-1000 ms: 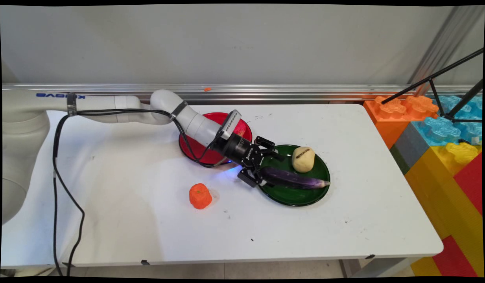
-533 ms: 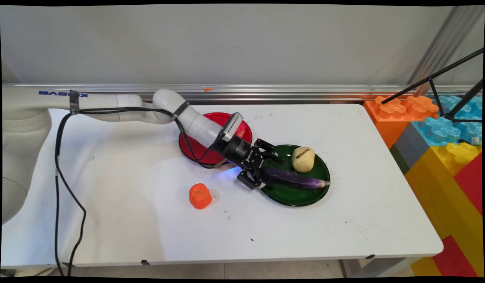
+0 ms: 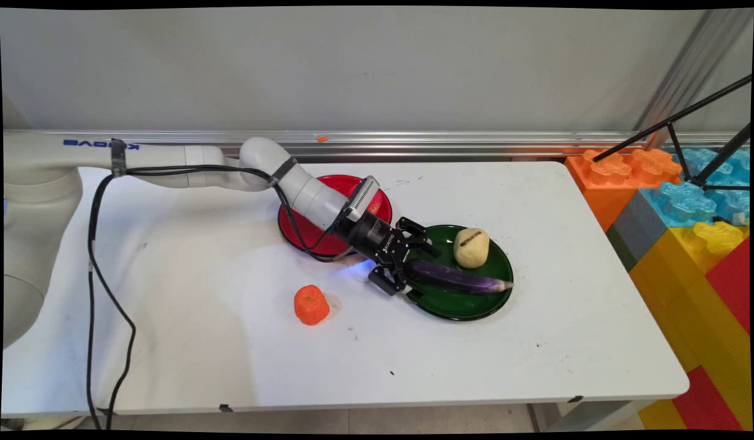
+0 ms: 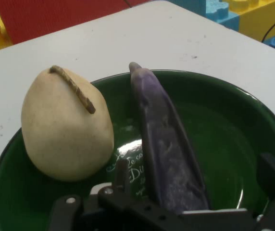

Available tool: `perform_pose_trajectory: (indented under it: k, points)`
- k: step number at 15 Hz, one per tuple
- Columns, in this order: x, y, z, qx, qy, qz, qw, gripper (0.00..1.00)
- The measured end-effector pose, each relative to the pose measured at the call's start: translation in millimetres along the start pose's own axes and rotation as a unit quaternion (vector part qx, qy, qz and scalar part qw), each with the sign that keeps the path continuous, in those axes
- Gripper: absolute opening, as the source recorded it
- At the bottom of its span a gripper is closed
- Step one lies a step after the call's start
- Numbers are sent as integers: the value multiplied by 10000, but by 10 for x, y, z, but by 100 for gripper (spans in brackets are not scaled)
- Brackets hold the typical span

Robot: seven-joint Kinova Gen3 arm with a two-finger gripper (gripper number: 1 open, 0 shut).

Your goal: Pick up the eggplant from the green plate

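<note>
Low over the green plate (image 3: 474, 305), the gripper (image 3: 413, 269) has its fingers spread wide around the eggplant's (image 3: 456, 279) near end; the eggplant lies in the plate beside a pear (image 3: 471, 247).

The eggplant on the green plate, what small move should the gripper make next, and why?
Probably close the fingers. The gripper is open, straddling the near end of the eggplant, which lies flat in the green plate and stands apart from the pear, so nothing blocks a grasp.
</note>
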Motion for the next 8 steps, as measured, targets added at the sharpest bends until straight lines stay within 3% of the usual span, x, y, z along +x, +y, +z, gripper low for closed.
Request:
perform_pose_trajectory:
  k: [8]
  points:
    - [8, -39, 7, -45, -70, 62, 9999, 100]
